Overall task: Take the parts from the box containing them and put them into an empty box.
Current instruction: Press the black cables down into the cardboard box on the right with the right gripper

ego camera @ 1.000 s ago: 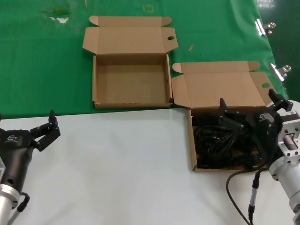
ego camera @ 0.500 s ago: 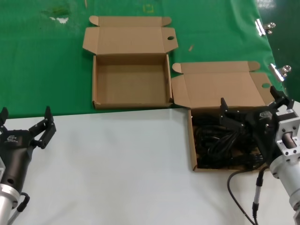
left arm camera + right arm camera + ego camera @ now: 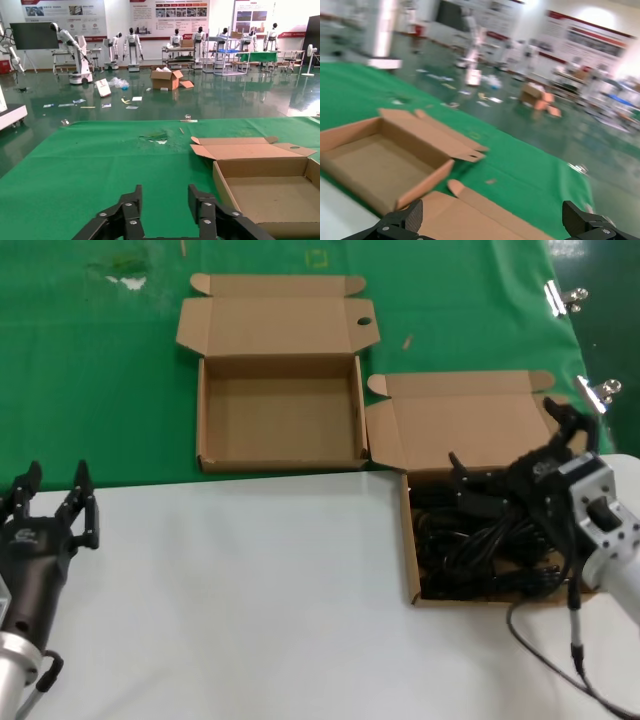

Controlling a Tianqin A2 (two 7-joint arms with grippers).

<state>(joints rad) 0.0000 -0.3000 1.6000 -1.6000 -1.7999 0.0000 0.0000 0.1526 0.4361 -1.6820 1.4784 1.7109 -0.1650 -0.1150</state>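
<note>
The parts (image 3: 470, 552) are black coiled cords lying in the box containing them (image 3: 409, 540), at the right where the white table meets the green cloth. My right gripper (image 3: 510, 450) hovers over that box's back half, open wide, with nothing between its fingers. In the right wrist view the right gripper (image 3: 492, 220) spans the box's raised lid (image 3: 455, 215). The empty box (image 3: 275, 410) stands open on the green cloth, left of and behind the full one. My left gripper (image 3: 57, 480) is closing at the near left, and the left gripper (image 3: 165, 200) faces the green cloth left of the empty box (image 3: 265, 197).
Two metal clips (image 3: 565, 297) (image 3: 598, 390) lie on the green cloth (image 3: 100, 370) at the far right. The white table (image 3: 250, 600) fills the front. A grey cable (image 3: 540, 645) trails from my right wrist across the table's right corner.
My right gripper has shifted and turned over the cords, toward the lid. My left gripper has closed partway.
</note>
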